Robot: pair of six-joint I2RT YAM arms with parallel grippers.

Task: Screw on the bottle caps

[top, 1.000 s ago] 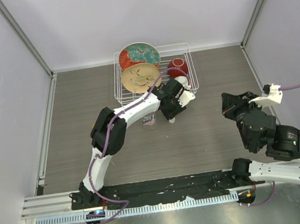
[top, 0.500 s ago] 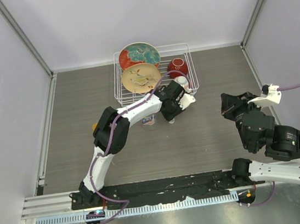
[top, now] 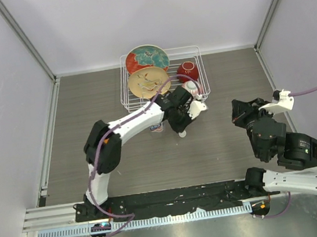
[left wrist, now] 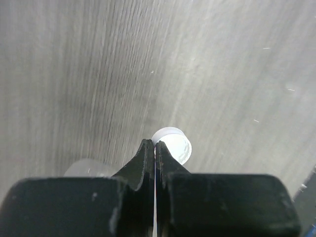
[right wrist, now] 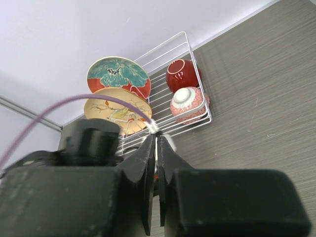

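Note:
The white cap (left wrist: 176, 143) is held by my left gripper above the grey table, open side up. My left gripper (left wrist: 154, 144) is shut, with its tips against the cap's left rim. In the top view this gripper (top: 182, 132) points down just right of the clear bottle with the white-blue label (top: 157, 127), which stands in front of the rack. My right gripper (top: 235, 117) is shut and empty above the right side of the table; it also shows in the right wrist view (right wrist: 157, 139). The orange bottle and orange cap do not show clearly.
A white wire rack (top: 198, 48) stands at the back and holds two plates (top: 146, 57) (top: 149, 82), a red bowl (top: 187, 69) and a pink bowl (top: 191, 86). Walls close in the table on three sides.
My left arm's elbow has swung left and the wrist has turned. The gripper tip has shifted slightly nearer and up, carrying the white cap. The right arm has barely moved.

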